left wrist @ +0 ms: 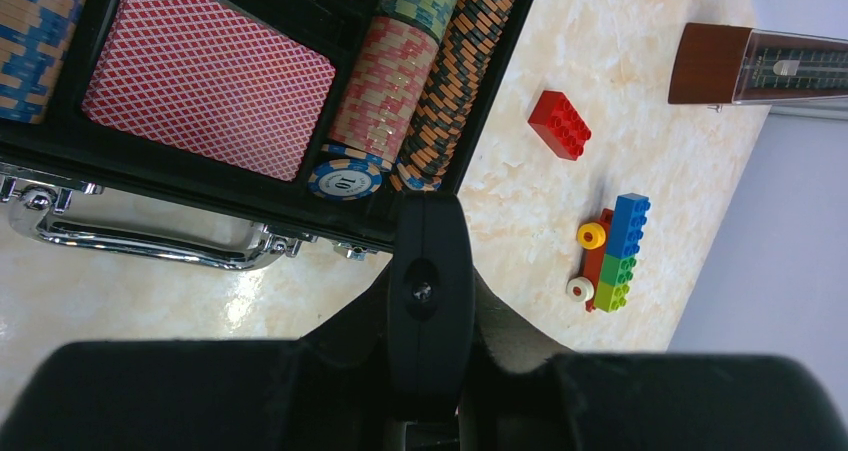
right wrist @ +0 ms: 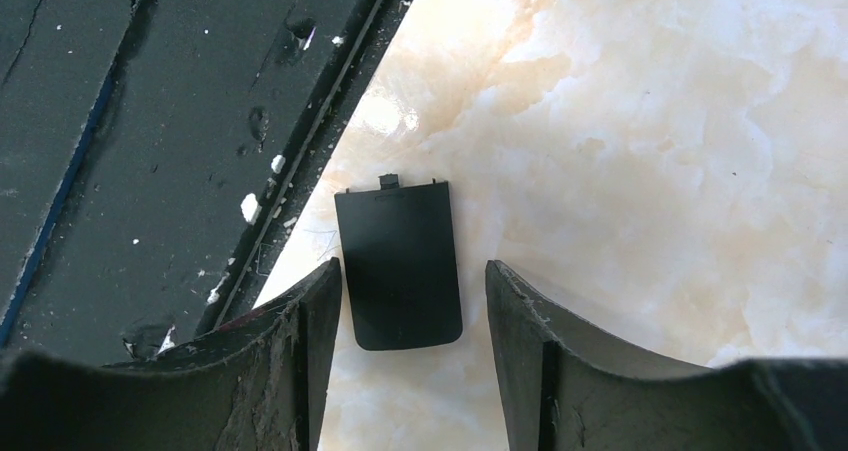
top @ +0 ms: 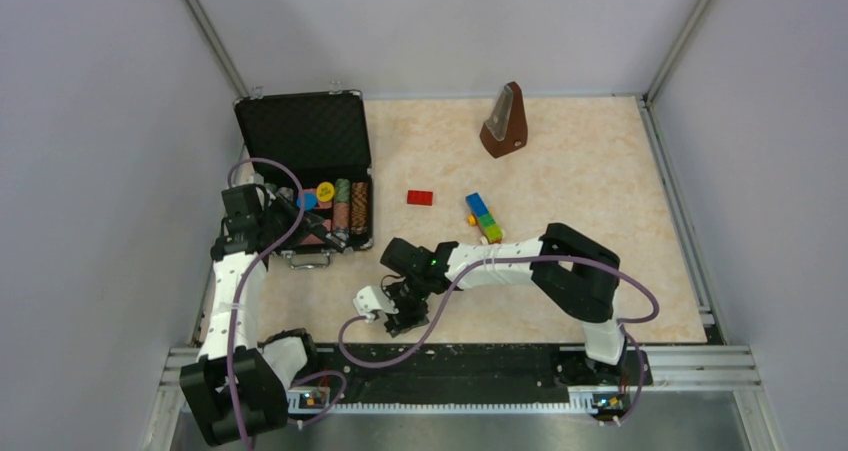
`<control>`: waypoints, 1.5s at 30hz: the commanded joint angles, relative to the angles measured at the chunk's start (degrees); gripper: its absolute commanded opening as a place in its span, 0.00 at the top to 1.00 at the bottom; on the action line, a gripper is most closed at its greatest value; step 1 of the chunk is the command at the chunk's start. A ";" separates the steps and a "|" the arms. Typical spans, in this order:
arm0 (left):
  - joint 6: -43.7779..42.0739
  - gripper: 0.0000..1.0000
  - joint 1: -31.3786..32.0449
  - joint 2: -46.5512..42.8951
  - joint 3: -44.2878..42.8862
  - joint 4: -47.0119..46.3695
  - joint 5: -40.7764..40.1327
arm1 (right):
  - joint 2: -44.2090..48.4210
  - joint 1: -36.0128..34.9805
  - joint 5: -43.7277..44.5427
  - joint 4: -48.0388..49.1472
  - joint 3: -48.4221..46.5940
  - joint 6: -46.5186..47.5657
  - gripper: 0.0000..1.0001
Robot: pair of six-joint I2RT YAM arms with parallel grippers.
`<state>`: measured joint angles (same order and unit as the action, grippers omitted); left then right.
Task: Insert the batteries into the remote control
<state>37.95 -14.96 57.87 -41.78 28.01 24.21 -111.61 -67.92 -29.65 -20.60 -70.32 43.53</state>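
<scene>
Top view: left tool at 9 o'clock, over the near edge of the open case. Right tool low at 6 o'clock, at the near edge of the desk. No batteries seen anywhere. Left wrist: tool narrow, clamped on a slim black bar, likely the remote control, edge-on, long axis 12–6, tip over the case rim. Chips at 11, toy train at 3. Right wrist: tool wide, holding nothing, fingers at 9 and 3 of a small black cover piece lying flat, long axis 12–6, tab at 12. Judgement: right arm is nearer the cover, and the batteries need locating before loading.
</scene>
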 commanded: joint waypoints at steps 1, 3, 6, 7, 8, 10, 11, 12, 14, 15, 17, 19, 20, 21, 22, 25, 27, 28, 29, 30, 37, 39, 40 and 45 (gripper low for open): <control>-0.81 1.00 -0.59 -0.74 -0.25 -2.61 0.47 | -2.45 1.00 4.76 -7.00 2.11 1.24 0.46; -0.89 1.00 -0.55 -0.74 -0.15 -2.56 0.49 | -1.79 1.03 5.31 -7.08 3.09 1.49 0.46; -0.92 1.00 -0.60 -0.64 -0.15 -2.53 0.49 | -1.17 1.04 5.75 -6.76 4.54 1.73 0.45; -0.92 1.00 -0.60 -0.73 -0.08 -2.52 0.45 | -1.04 1.02 5.94 -6.81 4.75 1.81 0.45; -0.90 1.00 -0.66 -0.66 -0.10 -2.60 0.49 | -0.94 1.02 6.26 -6.86 4.91 1.82 0.46; -1.01 1.00 -0.68 -0.72 -0.07 -2.58 0.45 | -0.55 1.07 7.14 -7.22 5.20 2.02 0.46; -0.96 1.00 -0.68 -0.78 -0.04 -2.56 0.49 | -0.24 1.05 7.58 -7.44 5.49 2.20 0.46; -1.01 1.00 -0.68 -0.86 0.07 -2.52 0.49 | 0.01 1.05 7.67 -7.78 5.69 2.55 0.46; -0.94 1.00 -0.77 -0.98 0.14 -2.53 0.45 | 0.30 1.12 7.30 -8.22 5.96 3.08 0.47; -0.90 1.00 -0.78 -0.95 0.23 -2.68 0.54 | 0.28 1.10 7.01 -8.21 5.89 3.14 0.48; -0.78 1.00 -0.77 -0.86 0.25 -2.85 0.74 | -0.10 1.08 6.25 -8.29 5.38 2.91 0.52; -0.72 1.00 -0.77 -0.81 0.31 -2.86 0.84 | -1.20 1.12 5.94 -8.81 4.40 2.33 0.58; -0.69 1.00 -0.77 -0.82 0.33 -2.87 0.84 | -1.68 1.12 5.97 -9.14 3.92 2.15 0.64; -0.71 1.00 -0.77 -0.91 0.32 -2.87 0.84 | -1.99 1.08 6.06 -9.45 3.50 1.95 0.70; -0.83 1.00 -0.77 -0.91 0.38 -2.80 0.75 | -2.22 1.12 6.16 -9.64 3.19 1.84 0.74; -0.79 1.00 -0.84 -1.09 0.43 -2.65 0.75 | -1.69 1.08 6.80 -9.43 3.24 1.55 0.80; -0.86 1.00 -0.84 -1.09 0.56 -2.70 0.75 | -0.90 1.12 7.43 -9.09 3.37 0.70 0.81; -0.91 1.00 -0.86 -1.11 0.49 -2.69 0.75 | -0.36 1.12 7.71 -8.69 3.63 0.01 0.82; -0.87 1.00 -0.86 -1.15 0.53 -2.65 0.83 | 0.35 1.08 7.83 -8.21 3.90 -0.84 0.82; -0.94 1.00 -0.86 -1.16 0.56 -2.71 0.80 | 1.27 1.12 7.85 -7.59 4.33 -1.79 0.82; -0.88 1.00 -0.86 -0.72 0.86 -2.84 1.68 | 8.80 1.04 9.61 0.04 10.14 -11.24 0.82; -1.20 1.00 -0.85 -0.51 0.92 -2.68 2.16 | 10.48 1.11 11.60 1.75 11.87 -14.38 0.82; -1.36 1.00 -0.83 -0.29 0.85 -2.51 2.45 | 11.32 1.12 12.57 2.63 12.73 -15.75 0.82; -1.65 1.00 -0.86 0.40 0.80 -2.16 3.70 | 13.72 1.98 19.92 6.11 15.46 -28.70 0.82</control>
<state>37.36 -15.33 57.93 -40.97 27.77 25.76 -100.07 -67.48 -17.56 -16.29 -56.86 27.03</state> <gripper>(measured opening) 0.229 0.309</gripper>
